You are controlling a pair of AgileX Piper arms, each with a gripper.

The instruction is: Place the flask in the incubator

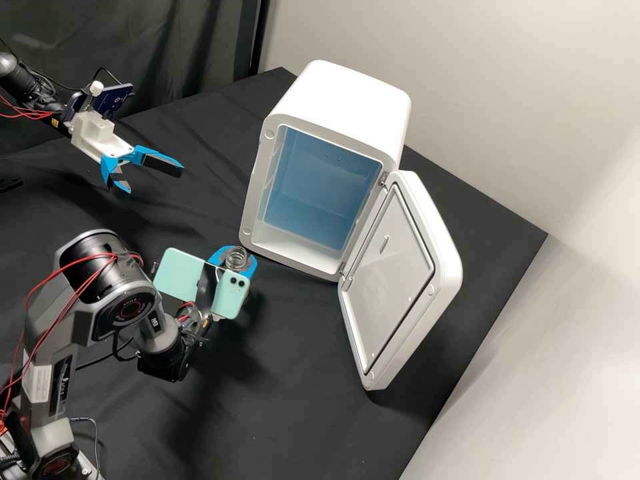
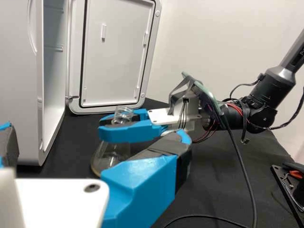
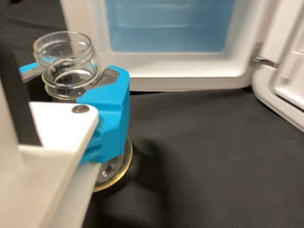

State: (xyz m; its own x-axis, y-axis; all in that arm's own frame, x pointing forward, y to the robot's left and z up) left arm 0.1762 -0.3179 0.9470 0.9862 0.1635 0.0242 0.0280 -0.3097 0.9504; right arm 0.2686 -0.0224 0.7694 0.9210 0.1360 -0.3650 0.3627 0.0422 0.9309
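Right gripper (image 1: 235, 261) pinched on the neck of the glass flask (image 3: 64, 52), which is being carried low over the black bench (image 1: 300, 400) just before the white incubator's (image 1: 347, 100) open mouth, door (image 1: 400, 267) swung wide; left gripper (image 1: 153, 179) hangs well apart, fingers spread, holding nothing.

Left gripper (image 1: 148, 177) raised, fingers spread, tilted down. Right gripper (image 1: 233, 261) low, clamped on flask (image 3: 64, 57) neck.
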